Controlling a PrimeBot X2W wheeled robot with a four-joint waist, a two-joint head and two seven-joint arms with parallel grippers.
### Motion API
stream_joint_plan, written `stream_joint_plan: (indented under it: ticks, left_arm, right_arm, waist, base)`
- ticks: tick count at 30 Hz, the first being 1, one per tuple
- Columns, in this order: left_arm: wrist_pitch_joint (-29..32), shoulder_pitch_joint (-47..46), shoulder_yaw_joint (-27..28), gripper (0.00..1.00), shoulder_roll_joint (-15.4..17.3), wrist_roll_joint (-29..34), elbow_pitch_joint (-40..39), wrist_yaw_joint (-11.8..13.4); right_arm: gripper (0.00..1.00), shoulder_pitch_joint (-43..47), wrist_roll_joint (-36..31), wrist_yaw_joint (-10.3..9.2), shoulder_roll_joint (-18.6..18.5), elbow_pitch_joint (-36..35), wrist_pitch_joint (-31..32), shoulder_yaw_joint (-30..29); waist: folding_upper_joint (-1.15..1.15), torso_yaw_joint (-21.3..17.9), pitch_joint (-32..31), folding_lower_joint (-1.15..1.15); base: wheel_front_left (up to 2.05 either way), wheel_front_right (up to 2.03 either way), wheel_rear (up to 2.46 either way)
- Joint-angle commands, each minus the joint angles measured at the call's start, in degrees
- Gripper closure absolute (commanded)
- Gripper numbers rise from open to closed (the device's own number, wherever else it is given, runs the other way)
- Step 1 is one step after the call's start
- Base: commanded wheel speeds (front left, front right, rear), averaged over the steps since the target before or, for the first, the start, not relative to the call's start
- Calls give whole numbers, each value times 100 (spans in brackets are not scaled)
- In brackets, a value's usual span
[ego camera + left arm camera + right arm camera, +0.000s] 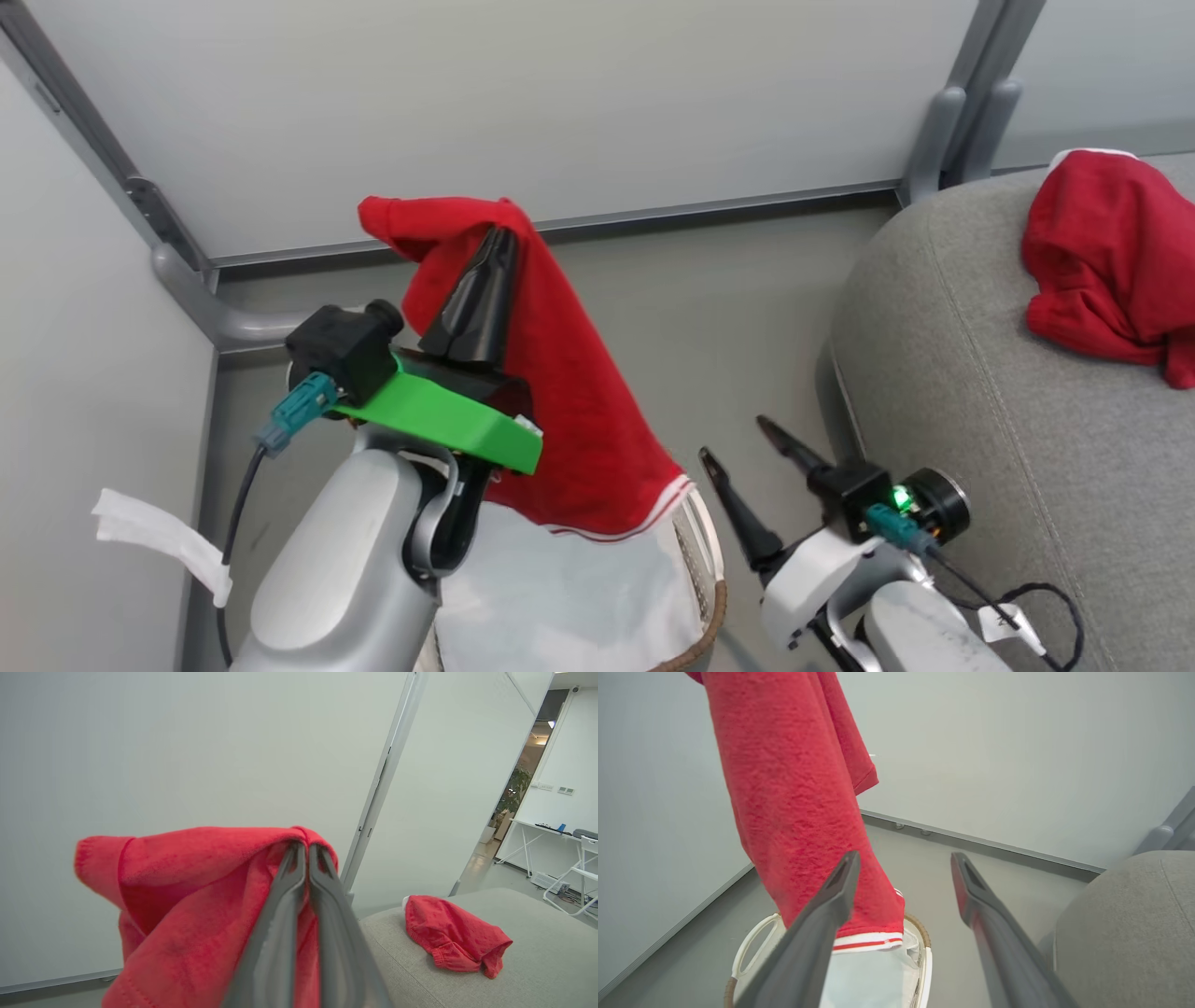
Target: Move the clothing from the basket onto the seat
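My left gripper [501, 238] is shut on a red garment [579, 411] with a white-striped hem, which hangs from the fingertips above the basket [705, 560]. In the left wrist view the shut fingers [280, 914] pinch the red cloth [187, 896] near its top fold. The right wrist view has the garment [803, 812] dangling over the basket [924, 961], hem just above the white liner [868, 980]. My right gripper [738, 439] is open and empty, low between basket and seat [980, 392]. A second red garment [1111, 261] lies crumpled on the seat [537, 952].
White partition walls [560, 103] with grey posts [962, 121] close off the corner behind the basket. Grey floor [728, 317] lies between basket and seat. A doorway [528, 779] to another room with a white desk is visible beyond the seat.
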Motion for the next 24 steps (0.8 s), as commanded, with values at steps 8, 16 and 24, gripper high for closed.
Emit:
stream_joint_plan:
  ticks: [8, 16, 24]
  left_arm:
    - [-4, -149, -274, 100, -116, -1, -184, -10]
    - [-4, -264, -816, 100, -198, -134, -268, -10]
    - [-4, -354, -1221, 100, -230, -315, -243, -10]
  right_arm:
    - [0, -656, 76, -8, -36, 145, -1, 932]
    - [0, -1440, -101, -8, -28, 654, -1, 1322]
    - [100, -1648, 382, -8, -22, 1047, -1, 1462]
  waist:
    - [0, 422, -75, 1]
    - [0, 787, -29, 1]
    - [0, 1082, 24, 1]
  base:
    - [0, 0, 0]
    - [0, 0, 0]
    - [0, 0, 0]
